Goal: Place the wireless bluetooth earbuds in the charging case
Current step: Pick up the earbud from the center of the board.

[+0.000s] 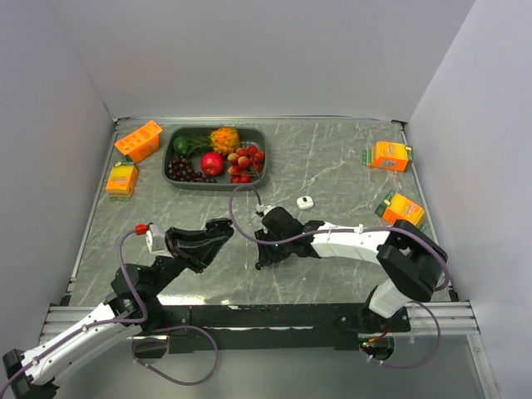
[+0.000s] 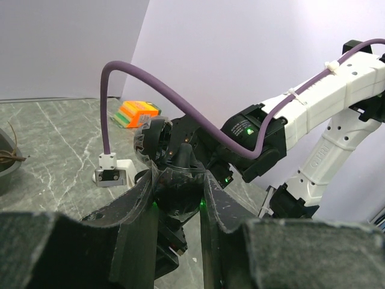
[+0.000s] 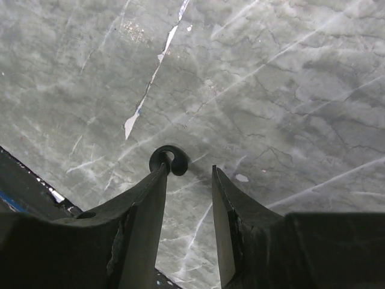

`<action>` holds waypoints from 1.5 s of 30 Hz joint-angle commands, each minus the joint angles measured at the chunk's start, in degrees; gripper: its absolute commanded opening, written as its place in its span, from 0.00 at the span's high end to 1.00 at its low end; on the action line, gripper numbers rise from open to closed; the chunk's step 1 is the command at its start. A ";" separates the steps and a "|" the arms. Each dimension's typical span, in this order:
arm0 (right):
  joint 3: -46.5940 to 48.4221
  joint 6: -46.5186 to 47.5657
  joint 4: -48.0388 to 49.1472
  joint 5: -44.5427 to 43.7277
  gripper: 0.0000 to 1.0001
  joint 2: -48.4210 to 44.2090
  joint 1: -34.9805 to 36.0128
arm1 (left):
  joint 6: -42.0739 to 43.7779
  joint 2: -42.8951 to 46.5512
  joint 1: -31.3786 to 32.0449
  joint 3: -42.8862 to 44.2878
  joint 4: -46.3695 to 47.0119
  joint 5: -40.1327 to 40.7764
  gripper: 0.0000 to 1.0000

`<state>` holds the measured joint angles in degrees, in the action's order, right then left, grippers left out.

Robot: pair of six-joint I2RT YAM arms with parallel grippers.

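A black earbud (image 3: pixel 169 160), ring-like from above, lies on the marble table and touches the tip of my right gripper's left finger (image 3: pixel 157 180). The right gripper (image 3: pixel 189 171) points down at the table, open, with nothing between its fingers; it also shows in the top view (image 1: pixel 264 249). My left gripper (image 2: pixel 180 174) is shut on a glossy black charging case (image 2: pixel 180 195) and holds it just to the left of the right gripper, as the top view (image 1: pixel 223 230) also shows. A small white case (image 1: pixel 305 202) sits on the table behind the right arm.
A dark tray (image 1: pixel 167 162) of fruit stands at the back left. Orange cartons lie at the left (image 1: pixel 122 179), back left (image 1: pixel 138 141), back right (image 1: pixel 389 155) and right (image 1: pixel 403 209). A purple cable (image 2: pixel 180 105) loops over the right wrist.
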<state>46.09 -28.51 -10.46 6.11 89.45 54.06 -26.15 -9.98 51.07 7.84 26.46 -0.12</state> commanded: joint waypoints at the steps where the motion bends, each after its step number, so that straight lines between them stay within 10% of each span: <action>1: 3.48 -0.23 1.93 -0.22 0.57 1.34 -0.27 | 0.66 0.40 -0.09 -0.01 1.93 -0.06 0.99; 45: 2.34 -1.55 -2.99 -2.94 0.80 2.84 4.82 | 0.05 1.28 -0.09 -0.37 2.02 -0.32 0.99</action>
<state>48.69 -29.15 -10.74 2.74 93.54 58.02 -26.17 -9.63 51.07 7.55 26.28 -0.12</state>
